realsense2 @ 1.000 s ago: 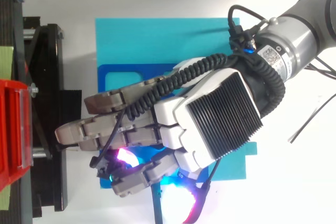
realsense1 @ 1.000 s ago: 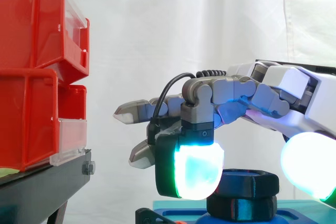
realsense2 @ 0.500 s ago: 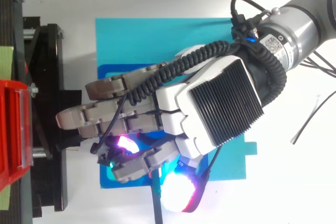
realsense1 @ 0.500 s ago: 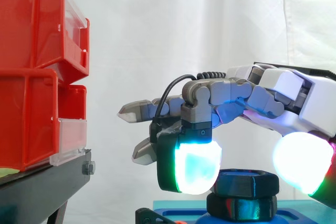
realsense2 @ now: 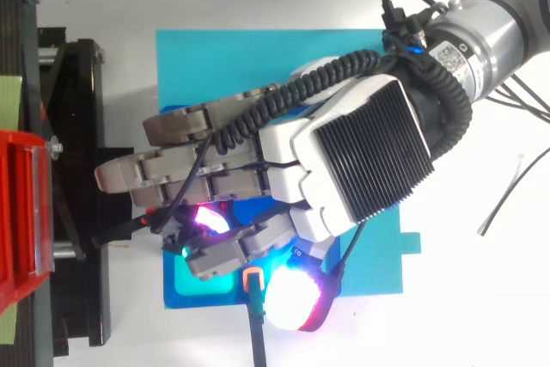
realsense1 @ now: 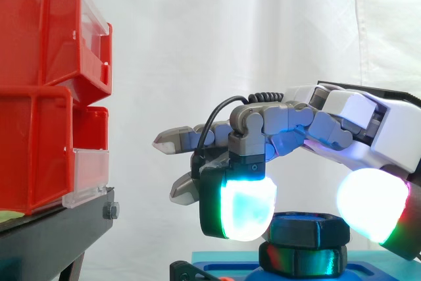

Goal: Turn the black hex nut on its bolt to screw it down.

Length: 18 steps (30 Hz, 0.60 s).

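white curtain behind; my fingers are open around the black hex nut, and my hand has shifted over it, without turning i judge.

White-and-grey hand, ribbed black back, pads glowing seemingly cyan-green.

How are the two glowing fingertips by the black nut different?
The left pad beside the black hex nut glows cyan with a green edge; the right pad glows white with a red-and-green edge. The left pad looks squarish, the right pad rounder. Both are the hand's, flanking the nut.
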Available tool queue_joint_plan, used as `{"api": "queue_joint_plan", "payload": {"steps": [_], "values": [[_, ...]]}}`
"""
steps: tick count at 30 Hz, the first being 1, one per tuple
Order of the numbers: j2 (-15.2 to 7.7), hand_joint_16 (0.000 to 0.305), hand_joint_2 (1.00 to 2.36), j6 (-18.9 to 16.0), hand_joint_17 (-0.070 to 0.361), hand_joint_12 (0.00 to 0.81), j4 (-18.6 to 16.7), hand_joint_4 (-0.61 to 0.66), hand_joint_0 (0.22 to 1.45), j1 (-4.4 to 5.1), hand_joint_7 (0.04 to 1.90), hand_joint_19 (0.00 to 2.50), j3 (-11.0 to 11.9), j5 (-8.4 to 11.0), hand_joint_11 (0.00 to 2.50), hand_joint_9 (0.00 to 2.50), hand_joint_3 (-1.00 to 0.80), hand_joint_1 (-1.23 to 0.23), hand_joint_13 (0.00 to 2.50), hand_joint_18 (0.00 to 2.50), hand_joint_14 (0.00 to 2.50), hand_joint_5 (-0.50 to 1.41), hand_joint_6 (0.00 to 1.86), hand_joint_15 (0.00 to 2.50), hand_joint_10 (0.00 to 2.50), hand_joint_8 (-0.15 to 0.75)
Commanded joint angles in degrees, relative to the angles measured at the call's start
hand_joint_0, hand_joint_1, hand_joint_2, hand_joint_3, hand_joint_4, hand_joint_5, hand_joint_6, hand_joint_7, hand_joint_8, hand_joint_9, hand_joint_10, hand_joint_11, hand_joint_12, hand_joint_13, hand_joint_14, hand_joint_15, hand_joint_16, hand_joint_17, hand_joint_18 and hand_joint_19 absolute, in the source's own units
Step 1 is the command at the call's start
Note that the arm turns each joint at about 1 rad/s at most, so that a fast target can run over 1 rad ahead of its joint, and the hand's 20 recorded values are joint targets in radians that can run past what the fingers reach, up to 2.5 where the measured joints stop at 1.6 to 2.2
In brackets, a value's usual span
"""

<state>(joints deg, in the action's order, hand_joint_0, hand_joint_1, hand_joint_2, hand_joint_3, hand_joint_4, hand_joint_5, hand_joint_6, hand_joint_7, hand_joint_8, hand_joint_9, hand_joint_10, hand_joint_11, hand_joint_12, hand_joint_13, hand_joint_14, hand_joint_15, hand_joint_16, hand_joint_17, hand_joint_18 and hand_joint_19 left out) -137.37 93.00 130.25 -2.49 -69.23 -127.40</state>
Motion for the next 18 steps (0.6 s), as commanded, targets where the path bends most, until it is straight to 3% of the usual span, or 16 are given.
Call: {"api": "queue_joint_plan", "payload": {"steps": [1, 18], "values": [[0.0, 0.057, 1.00, 0.3, 0.128, 0.368, 0.3, 0.17, 0.42, -0.06, 1.53, 0.57, 0.0, -0.05, 0.00, 0.80, -0.50, -0.06, 0.51, 0.60, 0.00, -0.04, 0.59, 0.00, 0.00, 0.219], [0.0, 0.057, 1.00, 0.4, 0.129, 0.371, -0.4, 0.17, 0.42, -0.85, 1.50, 0.57, -0.6, -0.75, 0.00, 0.80, -0.50, -0.05, 0.52, 0.60, 0.00, -0.04, 0.61, 0.00, 0.00, 0.217]]}}
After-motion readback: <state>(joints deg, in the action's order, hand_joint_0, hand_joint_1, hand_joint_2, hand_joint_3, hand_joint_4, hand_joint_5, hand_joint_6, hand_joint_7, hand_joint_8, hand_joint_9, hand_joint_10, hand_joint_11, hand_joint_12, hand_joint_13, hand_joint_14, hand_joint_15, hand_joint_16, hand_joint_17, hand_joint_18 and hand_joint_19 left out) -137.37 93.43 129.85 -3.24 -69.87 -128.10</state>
